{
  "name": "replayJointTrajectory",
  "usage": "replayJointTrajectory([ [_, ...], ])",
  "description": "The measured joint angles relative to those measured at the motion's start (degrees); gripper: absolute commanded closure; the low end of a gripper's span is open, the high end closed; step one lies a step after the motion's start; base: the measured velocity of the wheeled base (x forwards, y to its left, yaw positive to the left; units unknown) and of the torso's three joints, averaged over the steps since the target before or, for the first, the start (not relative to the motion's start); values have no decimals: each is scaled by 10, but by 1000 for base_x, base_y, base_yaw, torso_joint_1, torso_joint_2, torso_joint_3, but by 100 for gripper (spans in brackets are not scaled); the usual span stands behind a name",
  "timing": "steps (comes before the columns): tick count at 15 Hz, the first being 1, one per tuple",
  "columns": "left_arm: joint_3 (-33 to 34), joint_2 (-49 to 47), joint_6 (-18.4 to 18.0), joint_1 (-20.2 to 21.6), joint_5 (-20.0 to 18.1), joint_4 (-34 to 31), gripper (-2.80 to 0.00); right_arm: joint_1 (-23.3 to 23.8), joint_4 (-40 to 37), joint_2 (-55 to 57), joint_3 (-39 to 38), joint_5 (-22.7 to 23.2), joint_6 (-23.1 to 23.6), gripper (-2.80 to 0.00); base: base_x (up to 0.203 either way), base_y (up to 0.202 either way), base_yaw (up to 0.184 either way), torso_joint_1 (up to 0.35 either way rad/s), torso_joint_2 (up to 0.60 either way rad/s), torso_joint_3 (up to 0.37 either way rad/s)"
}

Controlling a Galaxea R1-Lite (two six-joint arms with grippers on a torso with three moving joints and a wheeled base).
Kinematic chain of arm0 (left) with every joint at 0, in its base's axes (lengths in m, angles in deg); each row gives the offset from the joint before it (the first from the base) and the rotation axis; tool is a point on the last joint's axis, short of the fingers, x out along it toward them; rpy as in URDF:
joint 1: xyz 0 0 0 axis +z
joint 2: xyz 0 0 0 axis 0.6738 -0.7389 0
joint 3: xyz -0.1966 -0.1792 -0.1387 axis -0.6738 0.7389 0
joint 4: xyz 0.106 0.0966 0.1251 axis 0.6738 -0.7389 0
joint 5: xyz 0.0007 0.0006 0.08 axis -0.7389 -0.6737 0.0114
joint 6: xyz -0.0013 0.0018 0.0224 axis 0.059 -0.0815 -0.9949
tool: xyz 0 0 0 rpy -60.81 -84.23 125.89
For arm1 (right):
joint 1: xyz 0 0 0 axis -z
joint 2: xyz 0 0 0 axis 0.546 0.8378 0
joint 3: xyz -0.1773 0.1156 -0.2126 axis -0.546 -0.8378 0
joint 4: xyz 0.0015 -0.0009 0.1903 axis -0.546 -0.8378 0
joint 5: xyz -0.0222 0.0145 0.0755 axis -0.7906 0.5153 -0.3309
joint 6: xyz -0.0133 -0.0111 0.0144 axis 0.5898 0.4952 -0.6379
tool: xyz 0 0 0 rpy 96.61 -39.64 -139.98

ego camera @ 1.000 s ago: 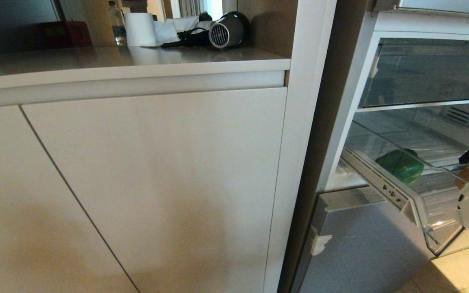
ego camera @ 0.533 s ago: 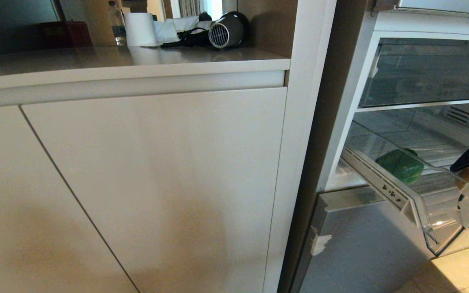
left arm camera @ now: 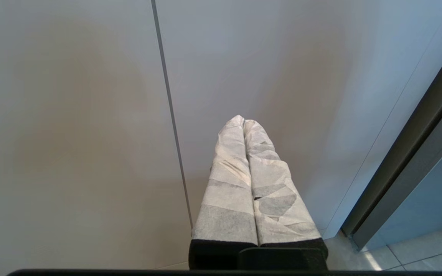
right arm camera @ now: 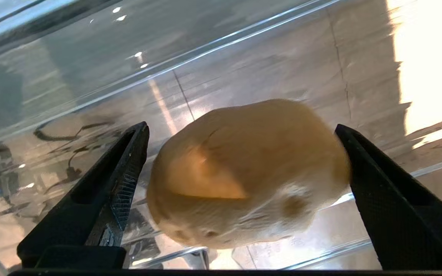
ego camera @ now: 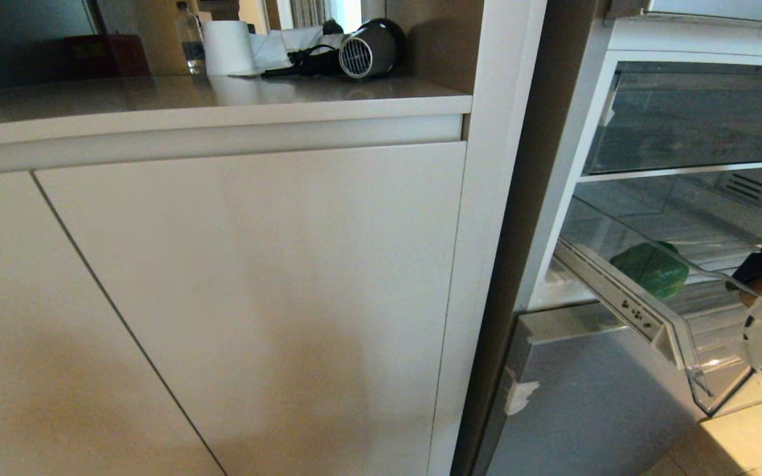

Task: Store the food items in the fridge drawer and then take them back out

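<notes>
In the fridge drawer (ego camera: pixel 685 330), potato (right arm camera: pixel 244 172) sits between right hand (right arm camera: pixel 240 138) fingers.

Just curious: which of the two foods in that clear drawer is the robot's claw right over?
The tan potato, sitting between the open right gripper fingers. The green pepper lies apart, toward the fridge drawer's left side.

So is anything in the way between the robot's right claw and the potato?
Nothing visible. The right gripper has its jaws wide open on either side of the potato, which lies in the clear fridge drawer. The green pepper sits off to the side, apart from them.
</notes>
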Motion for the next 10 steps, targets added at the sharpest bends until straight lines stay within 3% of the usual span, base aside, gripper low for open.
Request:
replayJointTrajectory([
  [10, 0, 0, 0, 0, 0, 0, 0, -16, -24, -2, -1, -11, 7, -280, 0, 0, 0, 0, 0, 0],
])
